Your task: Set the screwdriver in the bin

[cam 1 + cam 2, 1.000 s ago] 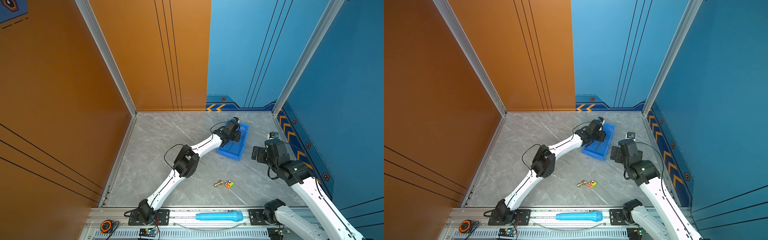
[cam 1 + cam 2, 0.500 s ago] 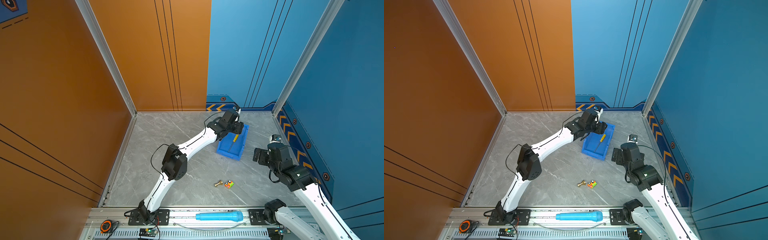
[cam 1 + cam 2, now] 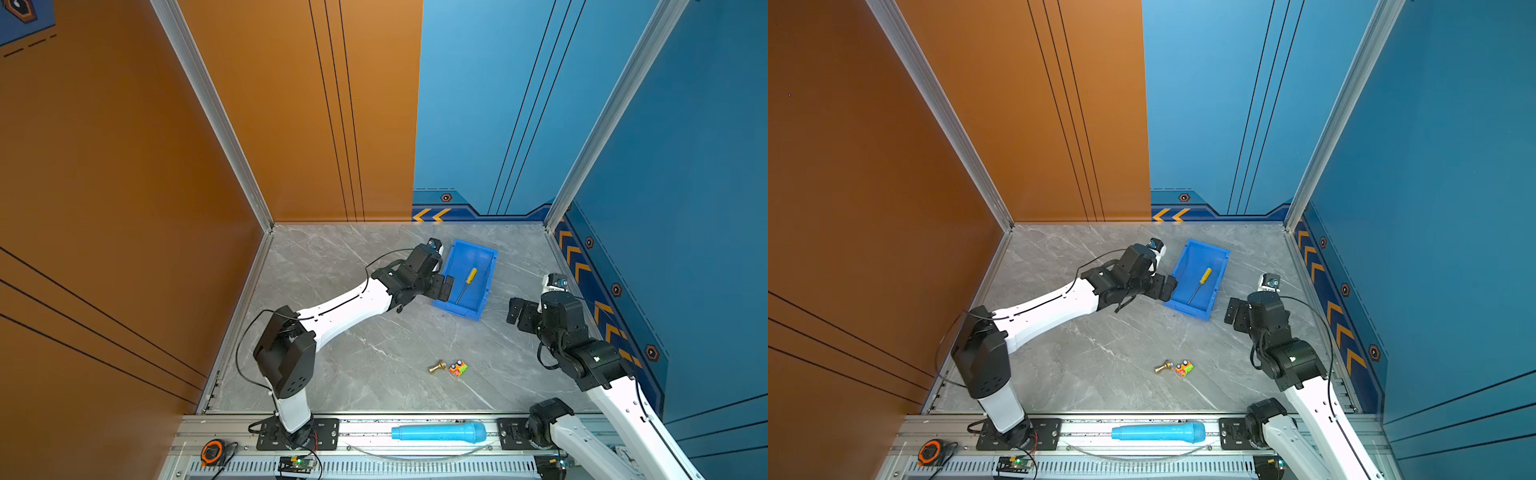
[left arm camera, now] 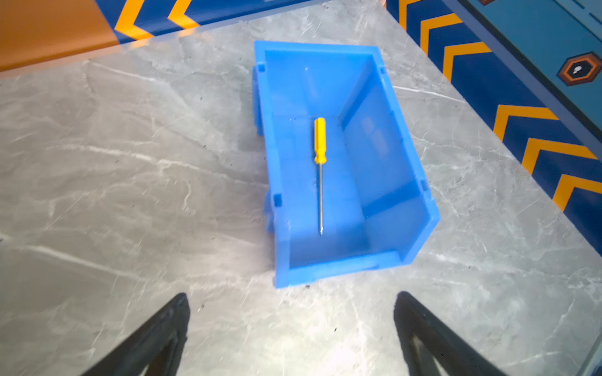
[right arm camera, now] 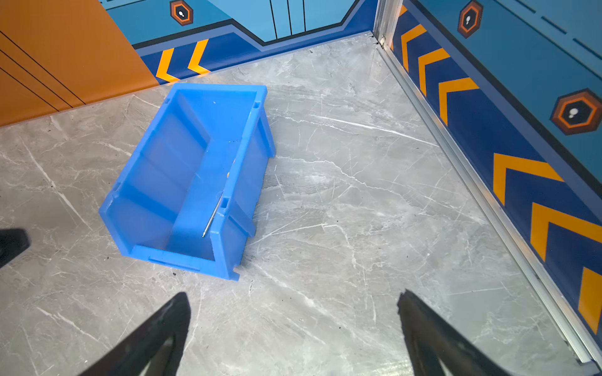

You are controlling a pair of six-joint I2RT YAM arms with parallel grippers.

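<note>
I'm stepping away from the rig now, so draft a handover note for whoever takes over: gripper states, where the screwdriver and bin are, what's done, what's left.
Left gripper: open, empty, just outside the bin.
Right gripper: open, empty, well clear of the bin.
Screwdriver: lying flat on the bin's floor, touched by neither gripper.
Done: the screwdriver is in the bin.
Left: probably only parking both arms.

Bin point(image 4: 384, 156) – smooth glossy blue plastic; screwdriver point(image 4: 320, 143) – yellow plastic handle, shiny metal shaft.
</note>
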